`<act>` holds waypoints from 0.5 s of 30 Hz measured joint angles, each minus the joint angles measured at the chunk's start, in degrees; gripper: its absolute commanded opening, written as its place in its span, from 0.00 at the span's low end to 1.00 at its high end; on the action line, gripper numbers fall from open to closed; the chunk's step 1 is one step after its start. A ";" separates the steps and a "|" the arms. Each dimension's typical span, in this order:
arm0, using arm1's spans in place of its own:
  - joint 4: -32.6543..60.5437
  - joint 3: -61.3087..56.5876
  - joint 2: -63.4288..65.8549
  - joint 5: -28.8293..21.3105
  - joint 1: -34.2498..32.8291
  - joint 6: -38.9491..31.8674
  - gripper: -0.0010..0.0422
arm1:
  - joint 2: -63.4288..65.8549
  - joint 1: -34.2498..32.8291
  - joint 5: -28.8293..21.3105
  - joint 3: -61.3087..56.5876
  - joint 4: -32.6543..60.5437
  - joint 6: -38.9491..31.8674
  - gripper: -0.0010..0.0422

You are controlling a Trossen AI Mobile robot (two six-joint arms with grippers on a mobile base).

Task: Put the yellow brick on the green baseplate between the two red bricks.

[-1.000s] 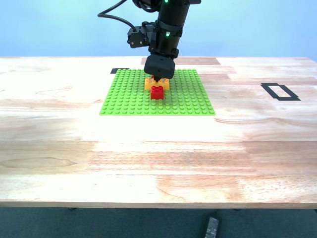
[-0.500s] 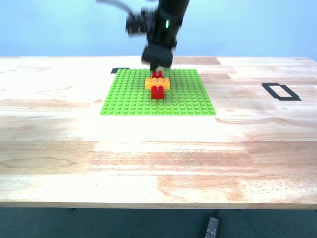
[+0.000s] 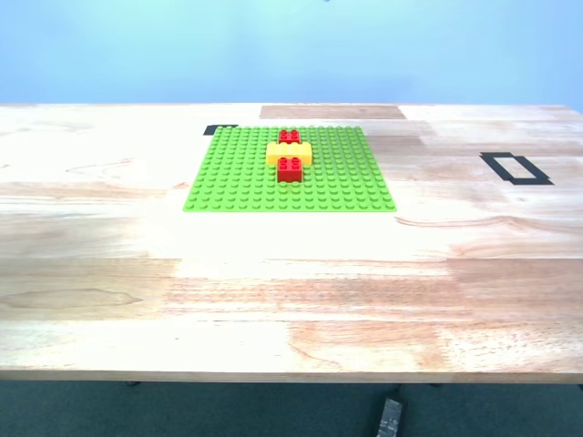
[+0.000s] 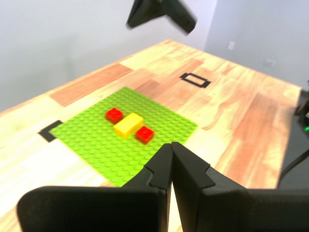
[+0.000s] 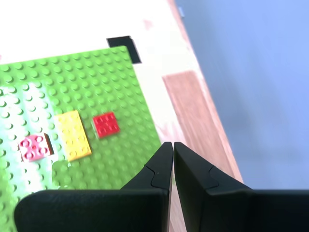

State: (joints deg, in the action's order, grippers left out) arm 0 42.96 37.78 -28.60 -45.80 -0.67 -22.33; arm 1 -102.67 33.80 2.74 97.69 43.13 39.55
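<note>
The yellow brick [image 3: 289, 153] sits on the green baseplate [image 3: 237, 182], between the two red bricks [image 3: 289, 137] [image 3: 290, 169], in one row with a small gap on each side. Neither arm shows in the exterior view. In the first wrist view my first gripper [image 4: 171, 145] is shut and empty, far back and high from the yellow brick [image 4: 128, 124] and the baseplate [image 4: 96, 140]. A blurred black gripper of another arm [image 4: 161, 12] hangs high above the plate. My second gripper [image 5: 173, 145] is shut and empty, above the baseplate [image 5: 96, 82], off to one side of the yellow brick [image 5: 74, 135].
The plate lies on a wooden table [image 3: 291, 273]. A black tape rectangle [image 3: 516, 168] marks the table at the exterior view's right. A small black tape mark [image 3: 219, 130] lies by the plate's far corner, and a darker wood patch [image 3: 332, 112] behind it.
The arm that stood over the bricks has lifted up and out of the exterior view. The yellow brick stays on the plate between the red bricks.
</note>
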 measured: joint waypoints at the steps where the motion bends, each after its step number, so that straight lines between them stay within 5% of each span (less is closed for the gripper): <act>1: 0.00 0.00 0.02 1.14 0.00 -0.17 0.02 | 1.40 -0.81 0.31 -0.87 -0.48 -0.55 0.03; 7: -2.40 0.00 0.39 9.29 0.00 0.09 0.02 | 13.62 -5.44 -0.13 -9.27 -4.13 -5.38 0.03; 15: -15.54 -0.02 0.55 18.49 0.00 7.23 0.02 | 35.85 -10.69 -0.33 -32.09 -21.29 -15.17 0.03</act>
State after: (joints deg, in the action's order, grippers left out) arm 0 27.42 37.76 -28.05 -27.31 -0.67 -15.09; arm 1 -66.83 23.11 2.42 65.60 21.85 24.38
